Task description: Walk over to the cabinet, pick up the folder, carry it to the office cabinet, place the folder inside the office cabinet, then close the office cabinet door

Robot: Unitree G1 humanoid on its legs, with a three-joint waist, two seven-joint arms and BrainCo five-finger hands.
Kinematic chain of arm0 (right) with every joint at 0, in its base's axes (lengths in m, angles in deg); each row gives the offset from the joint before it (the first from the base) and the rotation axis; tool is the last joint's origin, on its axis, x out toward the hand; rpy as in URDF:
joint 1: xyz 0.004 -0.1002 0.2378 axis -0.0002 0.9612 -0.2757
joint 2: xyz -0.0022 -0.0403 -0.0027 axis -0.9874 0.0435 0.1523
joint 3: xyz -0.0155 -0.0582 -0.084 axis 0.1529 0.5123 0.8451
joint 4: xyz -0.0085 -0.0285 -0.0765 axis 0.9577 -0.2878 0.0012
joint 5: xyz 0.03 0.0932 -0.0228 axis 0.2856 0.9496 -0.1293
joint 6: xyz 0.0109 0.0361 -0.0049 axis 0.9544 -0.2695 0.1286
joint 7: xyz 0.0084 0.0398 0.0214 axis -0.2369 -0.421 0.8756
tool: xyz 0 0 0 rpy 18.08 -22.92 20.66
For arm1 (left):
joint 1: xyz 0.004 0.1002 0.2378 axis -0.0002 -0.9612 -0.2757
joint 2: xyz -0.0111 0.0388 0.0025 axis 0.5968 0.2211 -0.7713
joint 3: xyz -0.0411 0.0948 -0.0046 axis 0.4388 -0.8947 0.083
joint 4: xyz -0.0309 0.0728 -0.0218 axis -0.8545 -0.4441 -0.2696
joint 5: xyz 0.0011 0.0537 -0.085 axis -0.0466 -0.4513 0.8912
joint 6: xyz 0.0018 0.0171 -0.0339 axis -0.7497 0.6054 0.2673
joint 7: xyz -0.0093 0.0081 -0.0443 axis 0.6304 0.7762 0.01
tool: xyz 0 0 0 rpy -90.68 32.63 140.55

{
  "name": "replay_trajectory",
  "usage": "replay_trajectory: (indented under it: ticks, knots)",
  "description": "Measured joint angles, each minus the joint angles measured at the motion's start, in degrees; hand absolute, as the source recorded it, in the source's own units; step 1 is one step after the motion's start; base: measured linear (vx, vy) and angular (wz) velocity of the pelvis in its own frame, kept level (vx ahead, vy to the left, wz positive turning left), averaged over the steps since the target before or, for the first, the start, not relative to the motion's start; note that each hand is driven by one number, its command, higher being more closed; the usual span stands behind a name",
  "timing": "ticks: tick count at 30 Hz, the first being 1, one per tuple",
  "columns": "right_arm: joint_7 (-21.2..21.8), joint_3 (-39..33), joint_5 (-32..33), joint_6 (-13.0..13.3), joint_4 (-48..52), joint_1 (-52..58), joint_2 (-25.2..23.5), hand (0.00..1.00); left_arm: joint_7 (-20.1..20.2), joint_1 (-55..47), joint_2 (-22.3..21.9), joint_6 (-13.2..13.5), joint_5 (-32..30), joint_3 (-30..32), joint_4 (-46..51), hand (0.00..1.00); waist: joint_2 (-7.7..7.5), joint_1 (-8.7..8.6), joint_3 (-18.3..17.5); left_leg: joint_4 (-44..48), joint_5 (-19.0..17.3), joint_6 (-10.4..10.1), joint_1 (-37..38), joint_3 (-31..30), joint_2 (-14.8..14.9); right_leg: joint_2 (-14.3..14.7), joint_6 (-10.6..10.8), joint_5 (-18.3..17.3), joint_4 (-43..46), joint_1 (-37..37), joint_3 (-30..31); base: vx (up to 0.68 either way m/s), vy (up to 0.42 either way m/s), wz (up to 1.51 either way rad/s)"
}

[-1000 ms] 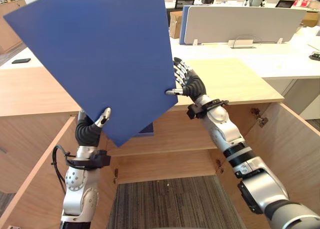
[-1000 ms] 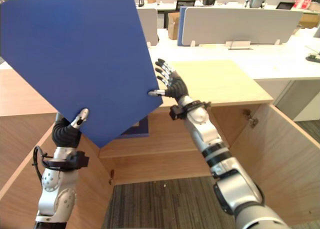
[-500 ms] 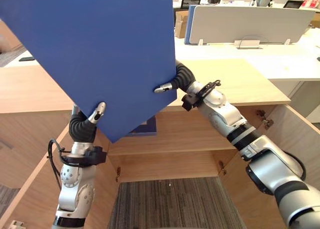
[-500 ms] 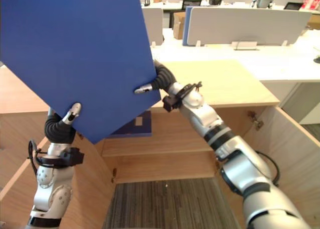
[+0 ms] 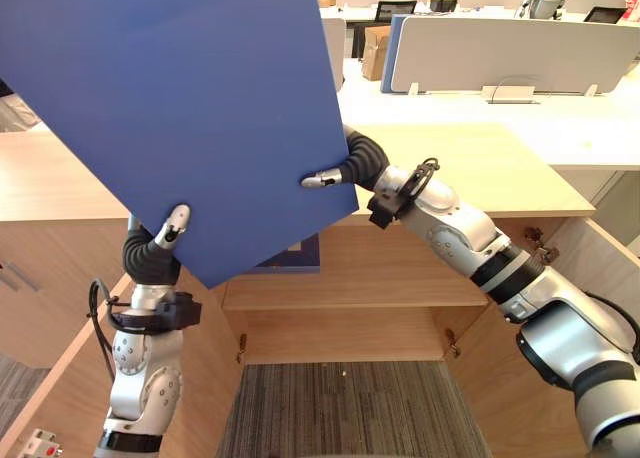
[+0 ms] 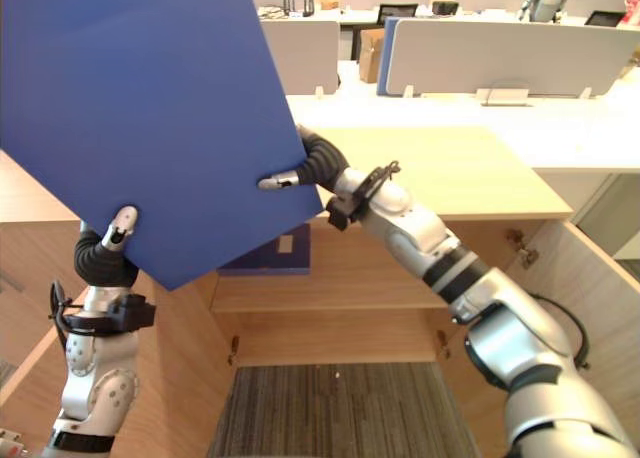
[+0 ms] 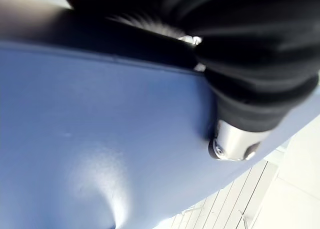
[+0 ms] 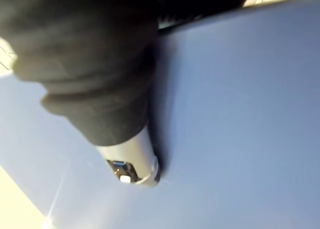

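Blue folder (image 5: 190, 108): one large flat board, tilted so that a corner points down. It is held up in the air in front of the office cabinet (image 5: 340, 333), above its opening and not inside it. Both hands carry it.

Left hand (image 5: 153, 256): at the folder's lower left edge. Its thumb (image 7: 232, 145) is pressed on the near face and its fingers are behind the board, pinching the edge.

Right hand (image 5: 358, 164): at the folder's right corner. Its thumb (image 8: 131, 163) lies flat on the near face and its fingers are behind, likewise pinched on the folder.

Office cabinet: light wood, with the left door (image 5: 60, 378) and the right door (image 5: 600, 268) both swung open. One shelf (image 5: 380, 293) runs across the inside.

Blue-and-white item (image 5: 300, 256): on the shelf, toward its left end, mostly hidden behind the folder's low corner. Its kind cannot be told.

White desk (image 5: 560, 128): behind the cabinet, carrying pale partition screens (image 5: 510, 53). A cardboard box (image 5: 376, 50) stands beyond.

Carpet (image 5: 340, 408): grey, striped, on the floor before the cabinet.
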Motion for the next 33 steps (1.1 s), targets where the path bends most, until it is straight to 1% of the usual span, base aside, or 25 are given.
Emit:
replay_trajectory:
  ticks: [2, 4, 5, 6, 7, 8, 9, 10, 11, 13, 14, 15, 16, 17, 18, 19, 21, 24, 25, 27, 28, 29, 31, 32, 33]
  knots:
    - [0.30, -0.04, -1.71, -0.63, 0.36, 0.71, 0.27, 1.00, 0.61, -2.18, 0.04, 0.00, 0.32, -1.89, -1.04, 0.00, 0.14, -0.35, -0.19, 0.00, -0.08, -0.11, -0.04, 0.18, 0.02, -0.16, -0.04, -0.37, 0.93, -0.55, 0.31, -0.03, 0.004, -0.04]
    - [2.21, 0.52, -4.70, -1.45, 0.37, 1.88, 2.33, 1.00, 3.15, -4.53, 0.83, -0.12, 0.37, -6.40, -6.41, 0.00, 0.32, -0.80, -0.53, 0.01, -0.20, -0.21, -0.01, 0.11, 0.33, -0.17, 0.00, -0.51, 1.13, -0.55, 0.33, -0.02, -0.007, 0.01]
    - [2.91, 2.09, -7.05, -2.08, 0.52, 1.97, 4.08, 1.00, 5.18, -5.39, 2.51, -1.72, 0.36, -9.69, -11.23, 0.00, 0.30, -1.25, -0.64, 0.01, -0.23, -0.27, 0.00, 0.11, 0.48, 0.00, -0.01, -0.50, 1.04, -0.52, 0.34, -0.03, -0.022, 0.00]
    - [3.16, 2.70, -8.43, -2.58, 0.98, 2.19, 5.05, 1.00, 6.82, -5.64, 3.42, -3.55, 0.36, -11.24, -13.16, 0.00, 0.27, -1.40, -0.65, 0.01, -0.23, -0.30, 0.00, 0.12, 0.61, 0.13, -0.03, -0.49, 0.95, -0.52, 0.36, -0.03, -0.029, -0.03]
    - [4.01, 4.27, -10.35, -3.47, 2.91, 2.82, 7.45, 1.00, 10.12, -6.23, 5.32, -7.33, 0.20, -15.14, -16.56, 0.00, 0.21, -1.91, -0.69, 0.01, -0.24, -0.43, 0.01, 0.21, 0.82, 0.42, -0.11, -0.44, 0.60, -0.69, 0.55, -0.04, -0.040, -0.06]
    - [4.85, 5.74, -11.11, -3.87, 6.27, 3.88, 9.93, 1.00, 13.20, -7.31, 6.34, -10.22, -0.04, -18.69, -18.84, 0.00, 0.22, -2.82, -0.69, 0.00, -0.33, -0.60, 0.03, 0.41, 1.02, 0.65, -0.13, -0.44, 0.32, -0.73, 0.75, -0.03, -0.051, -0.12]
    - [5.21, 6.65, -11.56, -3.90, 10.46, 5.43, 12.54, 1.00, 15.73, -8.38, 6.55, -12.25, -0.40, -21.30, -21.19, 0.00, 0.18, -3.66, -0.72, 0.00, -0.40, -0.76, 0.04, 0.80, 1.24, 0.91, -0.18, -0.38, -0.05, -0.74, 1.06, -0.01, -0.042, -0.15]
    - [5.40, 6.69, -12.29, -3.90, 12.77, 6.32, 13.73, 1.00, 16.61, -9.05, 5.86, -13.02, -0.71, -22.27, -22.33, 0.00, 0.16, -4.04, -0.73, 0.00, -0.45, -0.83, 0.06, 1.12, 1.37, 1.06, -0.23, -0.34, -0.26, -0.77, 1.31, 0.04, -0.049, -0.26]
    - [5.84, 6.67, -13.52, -3.89, 17.33, 7.93, 16.43, 1.00, 17.94, -10.24, 3.64, -14.06, -1.31, -23.56, -25.15, 0.00, 0.14, -4.35, -0.83, 0.01, -0.45, -0.85, 0.12, 1.91, 1.56, 1.38, -0.36, -0.21, -0.47, -0.75, 2.10, 0.04, -0.033, -0.31]
    - [6.56, 5.08, -14.19, -3.52, 22.69, 10.30, 20.07, 1.00, 18.23, -11.46, 0.15, -15.43, -3.12, -24.04, -31.40, 0.00, 0.09, -4.90, -0.97, 0.00, -0.59, -1.04, 0.12, 2.58, 1.77, 1.82, -0.42, -0.18, -0.55, -1.10, 2.77, 0.04, -0.035, -0.24]
    - [8.59, 0.24, -13.74, -3.03, 27.19, 14.62, 22.52, 1.00, 17.95, -10.24, -3.43, -16.34, -3.94, -22.88, -41.45, 0.00, 0.07, -4.95, -1.02, 0.00, -0.74, -1.27, 0.13, 2.80, 2.07, 2.16, -0.53, -0.26, -0.73, -1.13, 2.96, 0.03, -0.060, -0.16]
    - [11.28, -4.23, -13.32, -2.35, 32.36, 18.97, 23.95, 1.00, 16.60, -9.18, -6.80, -17.46, -7.56, -18.11, -52.35, 0.00, 0.03, -4.98, -1.05, 0.00, -0.88, -1.50, 0.14, 3.20, 2.49, 2.56, -0.70, -0.37, -0.77, -1.37, 3.47, 0.02, -0.064, -0.18]
    - [12.04, -6.19, -13.76, -1.77, 35.03, 21.07, 24.07, 1.00, 15.53, -9.07, -7.90, -18.25, -10.07, -15.17, -56.23, 0.00, -0.01, -4.98, -1.07, -0.01, -0.95, -1.59, 0.14, 3.43, 2.70, 2.76, -0.80, -0.43, -0.76, -1.57, 3.85, 0.02, -0.059, -0.24]
    - [12.95, -9.43, -16.12, -0.14, 39.79, 24.88, 23.93, 1.00, 13.18, -9.29, -9.34, -18.91, -13.66, -9.82, -61.27, 0.00, -0.03, -5.01, -1.07, -0.01, -1.02, -1.70, 0.15, 3.74, 3.04, 2.93, -1.01, -0.56, -0.69, -1.85, 4.29, 0.02, -0.056, -0.17]
    - [13.28, -11.44, -18.61, 0.91, 43.16, 27.84, 23.91, 1.00, 11.32, -9.56, -10.54, -18.93, -15.24, -5.66, -63.90, 0.00, -0.06, -5.02, -1.07, -0.01, -1.03, -1.71, 0.33, 3.72, 3.22, 3.14, -1.19, -0.68, -0.67, -1.73, 4.32, 0.01, -0.058, -0.11]
    - [13.44, -11.92, -19.80, 1.21, 43.95, 28.74, 23.91, 1.00, 10.73, -9.60, -11.15, -18.84, -15.53, -3.97, -65.01, 0.00, -0.09, -4.97, -1.06, -0.01, -1.04, -1.72, 0.55, 3.71, 3.28, 3.38, -1.26, -0.73, -0.67, -1.71, 4.35, -0.02, -0.058, -0.03]
    - [13.59, -12.59, -24.51, 1.66, 45.18, 32.49, 23.92, 1.00, 7.92, -9.89, -13.16, -18.78, -16.68, 1.46, -68.54, 0.00, -0.46, -4.84, -1.08, -0.02, -1.24, -1.99, 1.37, 3.81, 3.52, 3.57, -1.49, -0.92, -0.74, -1.13, 4.57, -0.04, -0.032, -0.04]
    - [13.67, -13.68, -30.07, 2.00, 45.34, 38.08, 23.56, 1.00, 6.18, -10.60, -14.05, -18.80, -18.13, 5.91, -70.50, 0.00, -1.04, -4.08, -0.86, -0.03, -1.41, -2.21, 1.92, 4.84, 3.79, 3.60, -1.53, -0.96, -0.60, -1.19, 5.60, -0.04, 0.010, -0.18]
    - [13.58, -14.14, -33.40, 2.08, 45.31, 41.27, 23.14, 1.00, 5.35, -11.15, -14.18, -18.83, -19.07, 8.43, -71.89, 0.00, -1.15, -4.05, -0.85, 0.00, -1.59, -2.33, 2.06, 5.35, 3.89, 3.69, -1.53, -0.97, -0.52, -1.39, 6.25, -0.04, 0.005, -0.29]
    - [13.53, -13.77, -37.38, 2.40, 44.41, 46.24, 21.87, 1.00, 4.05, -11.47, -14.18, -18.88, -19.59, 12.10, -73.55, 0.00, -1.53, -3.99, -0.35, 3.49, -3.32, -2.28, 0.16, 6.06, 4.40, 3.54, -1.55, -0.98, 0.35, -2.69, 7.28, -0.05, -0.007, -0.25]
    - [13.52, -13.32, -41.23, 2.69, 43.01, 48.43, 20.47, 1.00, 3.07, -11.14, -14.20, -18.98, -19.57, 14.10, -73.87, 0.00, -1.64, -4.09, 1.18, 8.74, -5.65, -2.31, -2.23, 5.99, 5.14, 3.32, -1.69, -1.06, 1.40, -3.43, 7.49, -0.10, -0.013, -0.18]
    - [12.97, -12.17, -44.41, 3.14, 40.14, 49.22, 19.65, 1.00, 2.44, -10.42, -14.25, -19.00, -19.54, 15.09, -74.69, 0.00, -1.25, -4.19, 2.52, 13.56, -7.93, -2.10, -4.57, 6.01, 6.14, 3.25, -1.84, -1.69, 3.67, -4.92, 7.97, -0.11, -0.007, -0.16]
    - [11.69, -12.16, -49.67, 3.29, 36.34, 49.06, 18.45, 1.00, 1.32, -9.22, -14.41, -19.17, -19.48, 15.67, -74.82, 0.00, -0.73, -4.15, 4.45, 18.05, -9.81, -1.70, -7.01, 5.79, 6.89, 2.75, -1.85, -3.78, 8.91, -7.88, 8.41, -0.10, 0.030, -0.08]
    - [10.91, -11.47, -55.19, 3.30, 33.14, 49.01, 17.53, 1.00, 0.76, -7.84, -14.44, -19.17, -19.08, 15.68, -74.75, 0.00, -0.71, -4.02, 6.23, 20.89, -11.01, -1.40, -8.51, 5.42, 6.82, 1.56, -1.60, -6.43, 14.66, -10.84, 8.54, -0.17, 0.077, 0.06]
    - [10.56, -10.90, -59.01, 3.29, 31.11, 49.00, 17.15, 1.00, 0.44, -6.81, -14.60, -19.17, -18.80, 15.68, -74.70, 0.00, -0.79, -3.96, 7.54, 23.54, -12.16, -1.06, -10.10, 5.11, 6.52, 0.33, -1.40, -8.62, 19.50, -13.28, 8.68, -0.20, 0.106, 0.13]
